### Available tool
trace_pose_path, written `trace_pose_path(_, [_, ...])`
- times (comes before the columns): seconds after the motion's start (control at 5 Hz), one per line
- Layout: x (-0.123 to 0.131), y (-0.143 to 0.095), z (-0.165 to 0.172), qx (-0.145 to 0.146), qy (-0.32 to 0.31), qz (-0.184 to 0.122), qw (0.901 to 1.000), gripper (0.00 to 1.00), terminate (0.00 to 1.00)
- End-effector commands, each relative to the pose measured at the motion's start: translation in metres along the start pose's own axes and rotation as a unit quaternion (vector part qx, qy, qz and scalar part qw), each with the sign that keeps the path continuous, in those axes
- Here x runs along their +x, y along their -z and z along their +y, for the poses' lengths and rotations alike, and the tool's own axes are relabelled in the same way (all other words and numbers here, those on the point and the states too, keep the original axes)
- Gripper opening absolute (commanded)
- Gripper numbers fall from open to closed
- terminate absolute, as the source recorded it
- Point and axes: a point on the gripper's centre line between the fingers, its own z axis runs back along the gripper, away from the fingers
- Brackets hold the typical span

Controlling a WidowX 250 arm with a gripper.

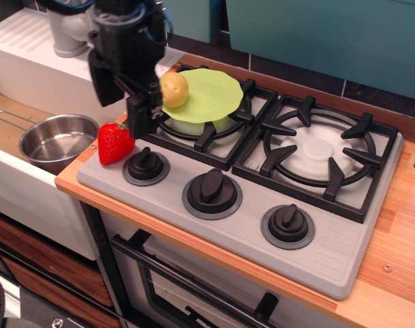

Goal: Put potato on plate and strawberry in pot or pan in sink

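Note:
The yellowish potato [173, 89] rests on the left edge of the lime-green plate [207, 96], which sits on the rear left burner. The red strawberry [115, 142] stands on the stove's front left corner beside a knob. The steel pot [57, 141] sits in the sink [5, 116] to the left, empty. My black gripper [119, 116] hangs just above and behind the strawberry, left of the potato. Its jaws stand apart and hold nothing.
A grey tap [67, 31] and a ribbed white drainboard [19, 34] lie behind the sink. The stove has two black burner grates [316, 154] and three knobs [212, 188] along its front. A wooden counter [398, 273] runs to the right.

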Motion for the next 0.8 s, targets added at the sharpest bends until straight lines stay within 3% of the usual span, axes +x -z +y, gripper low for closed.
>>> trace_pose_path(0.0, [-0.008,0.000,0.018,0.037,-0.014,-0.028,0.9988,1.00,0.00])
trace_pose_path(0.6, [-0.004,0.022,0.027,0.044,0.024,-0.081,0.9955,1.00,0.00])
